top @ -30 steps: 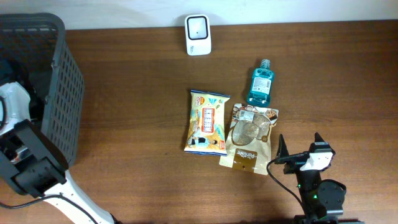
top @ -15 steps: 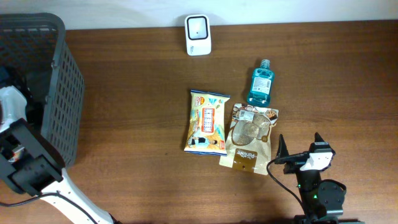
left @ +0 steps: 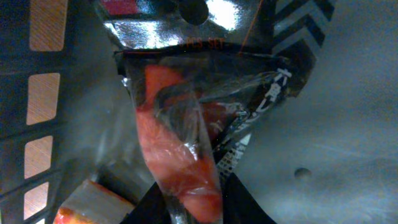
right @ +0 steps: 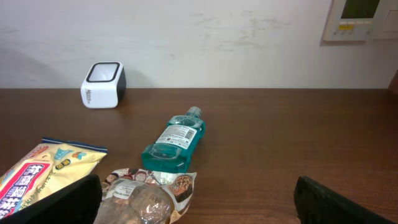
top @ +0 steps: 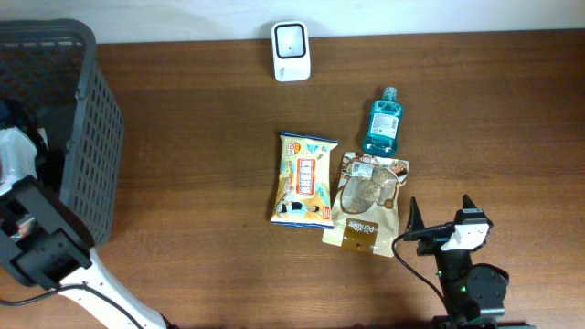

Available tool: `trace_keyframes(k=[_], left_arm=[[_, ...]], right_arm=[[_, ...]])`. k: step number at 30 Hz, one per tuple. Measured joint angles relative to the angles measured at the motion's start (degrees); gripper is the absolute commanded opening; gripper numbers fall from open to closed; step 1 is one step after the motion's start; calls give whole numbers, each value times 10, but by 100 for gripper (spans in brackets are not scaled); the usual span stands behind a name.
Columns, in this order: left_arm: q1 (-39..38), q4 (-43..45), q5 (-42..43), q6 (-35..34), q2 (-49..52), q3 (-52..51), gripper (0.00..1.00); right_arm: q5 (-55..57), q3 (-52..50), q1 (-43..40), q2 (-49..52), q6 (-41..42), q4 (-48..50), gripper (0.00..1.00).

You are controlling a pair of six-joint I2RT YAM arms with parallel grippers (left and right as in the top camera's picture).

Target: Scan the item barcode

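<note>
The red packet (left: 180, 162), in crinkled clear wrap, lies inside the basket at the left, and the left gripper (left: 193, 208) has just drawn its fingers in from wide apart until they pinch the packet's lower end. By my reading, this means the pick is still under way down in the basket. The table (top: 201, 183) carries everything else. The dark mesh basket (top: 91, 137) stands at its left edge, with the left arm reaching down into it and shifted only slightly from a second ago. At the near right, the right gripper (top: 440, 206) rests with its fingers spread wide and holds nothing. Just beyond it lie a brown pouch (top: 366, 206) and, touching it on the left, a yellow snack bag (top: 305, 178). A blue mouthwash bottle (top: 381, 126) lies just beyond the pouch. The small white scanner (top: 291, 39) stands at the far edge, well apart from the basket.
</note>
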Motion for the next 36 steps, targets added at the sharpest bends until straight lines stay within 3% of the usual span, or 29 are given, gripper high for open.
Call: trace_keyframes(k=[18, 19, 22, 24, 29, 36], left_arm=[[0, 7, 138, -15, -163, -4, 0], [0, 7, 144, -15, -173, -4, 4], [0, 4, 153, -16, -187, -4, 57], [0, -8, 159, -19, -188, -4, 70], [0, -17, 161, -23, -185, -4, 79], [0, -50, 141, -24, -107, -4, 82]], right_arm=[[0, 0, 0, 0, 0, 0, 98], [0, 0, 0, 0, 0, 0, 98], [0, 0, 0, 0, 0, 0, 98], [0, 0, 0, 0, 0, 0, 98], [0, 0, 0, 0, 0, 0, 98], [0, 0, 0, 0, 0, 0, 98]])
